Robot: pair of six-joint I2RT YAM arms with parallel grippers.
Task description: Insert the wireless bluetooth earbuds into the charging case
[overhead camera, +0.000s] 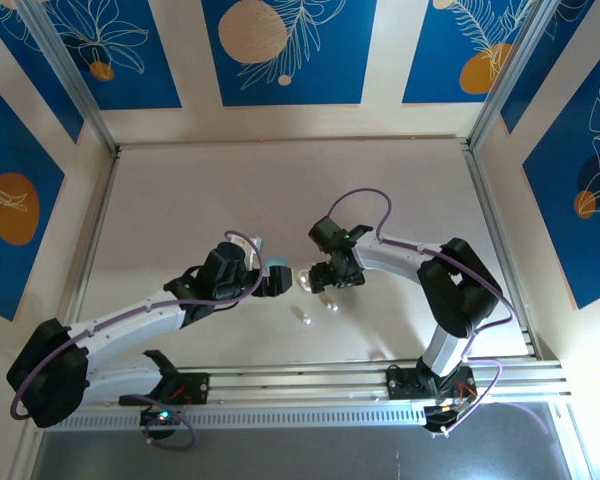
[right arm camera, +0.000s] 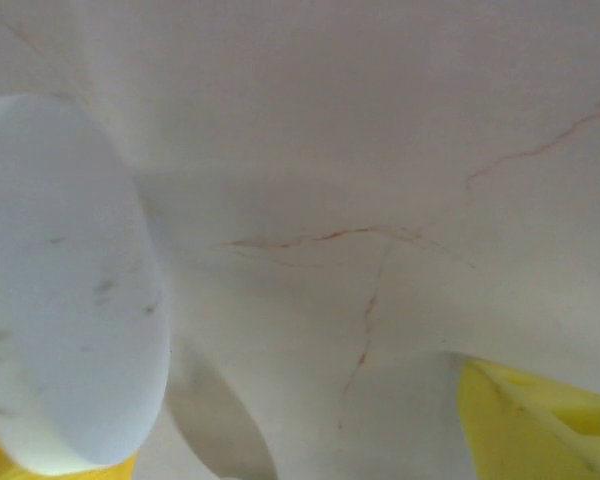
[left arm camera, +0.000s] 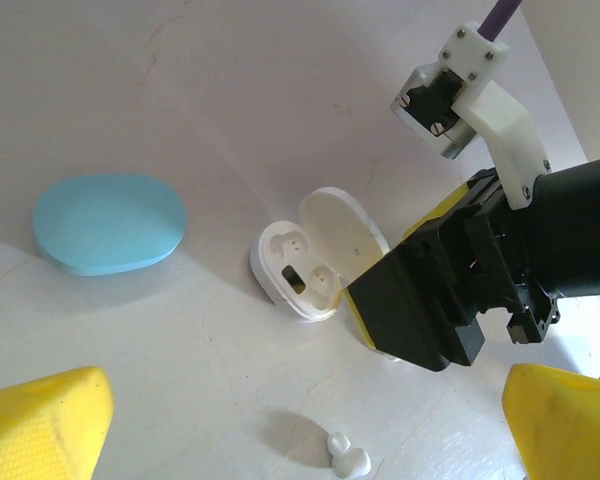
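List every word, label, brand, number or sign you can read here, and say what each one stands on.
No text can be read.
Blue case: plain lid, no label.
White case, open: no marking seen on the lid or the wells.
White earbud: too small to tell.
Wall panels: leaf and circle art, no words.

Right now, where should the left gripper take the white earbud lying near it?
I'd pinch the white earbud across its narrow waist, between rounded body and small nub, from straight above: it lies flat on the table, clear of the open white case.
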